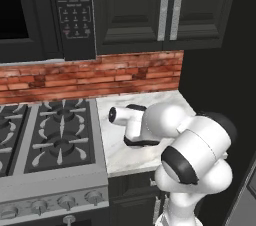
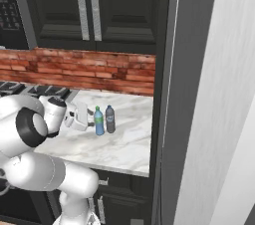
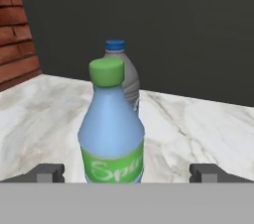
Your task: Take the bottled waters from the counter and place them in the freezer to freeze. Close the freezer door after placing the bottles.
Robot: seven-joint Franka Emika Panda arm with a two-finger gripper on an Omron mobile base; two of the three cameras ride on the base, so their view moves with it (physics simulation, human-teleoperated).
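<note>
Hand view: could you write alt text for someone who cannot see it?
A translucent blue plastic bottle with a green cap and green label stands upright on a white-grey veined marble counter, centred between the open gripper's two dark fingertips. A greyish bottle with a blue cap stands just behind it, before a dark wall and red brick.

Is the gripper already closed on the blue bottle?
No, the gripper is open, with the blue bottle standing untouched on the counter between its spread fingertips.
</note>
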